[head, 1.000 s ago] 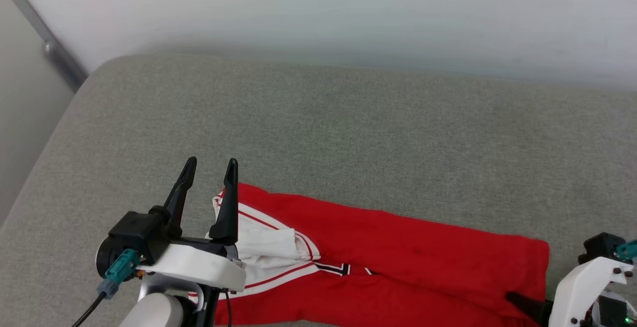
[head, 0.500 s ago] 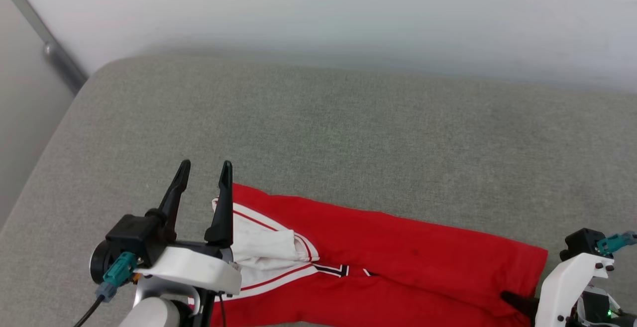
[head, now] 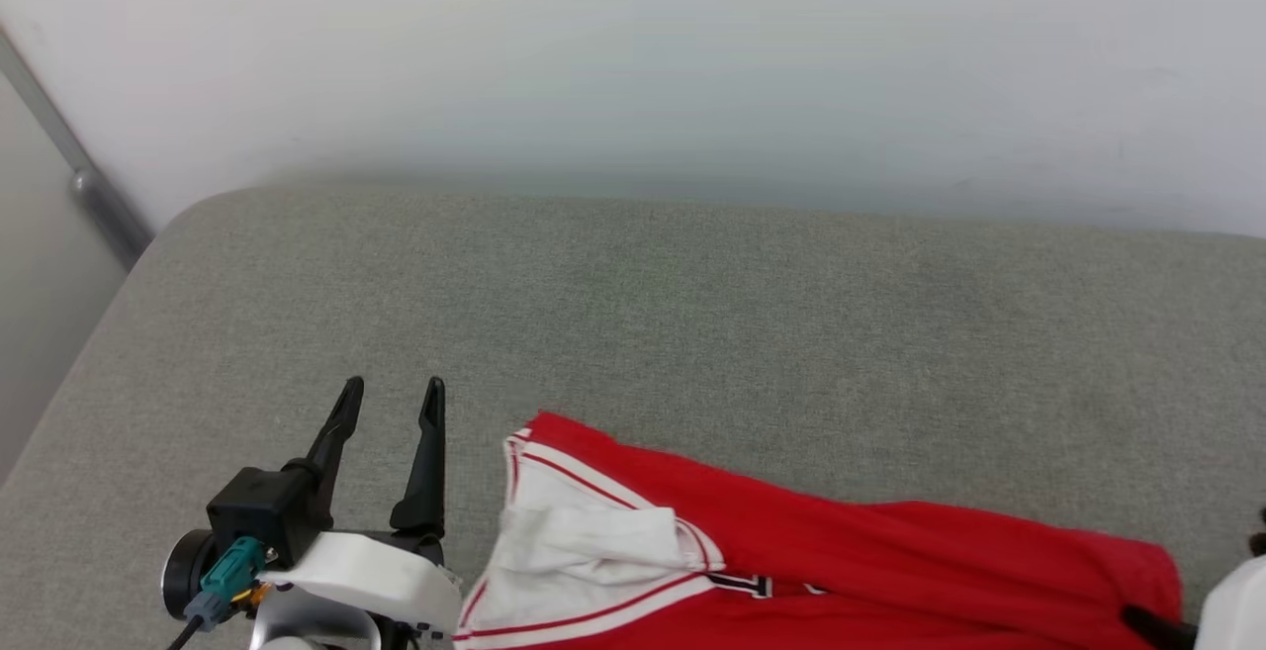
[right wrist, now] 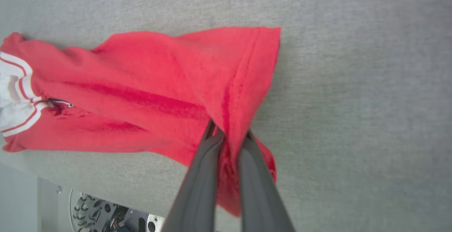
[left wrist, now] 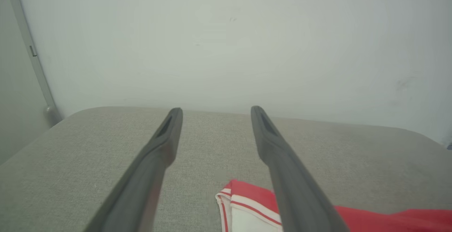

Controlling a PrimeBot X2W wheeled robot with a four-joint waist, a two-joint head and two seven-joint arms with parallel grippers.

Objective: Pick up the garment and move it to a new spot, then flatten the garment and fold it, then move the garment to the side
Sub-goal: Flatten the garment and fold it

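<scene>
The garment [head: 841,561], red with a white striped-trim sleeve, lies bunched lengthwise along the near edge of the grey cushion [head: 692,314]. In the right wrist view my right gripper [right wrist: 229,133] is shut on the garment [right wrist: 141,83], pinching a fold of its red hem end, which is pulled up into a ridge. In the head view the right gripper [head: 1137,615] is just a dark tip at the bottom right corner. My left gripper [head: 393,393] stands open to the left of the sleeve end, not touching it. In its own wrist view the left gripper [left wrist: 216,112] holds nothing, with the garment [left wrist: 243,193] low between the fingers.
A white wall [head: 633,56] rises behind the cushion, and a metal pole [head: 89,185] runs down at the far left. The cushion's front edge and part of my base [right wrist: 106,214] lie below the garment in the right wrist view.
My right gripper has shut on the hem end. The garment has slid right, so its sleeve end now lies apart from my left gripper. The head camera has tilted up.
</scene>
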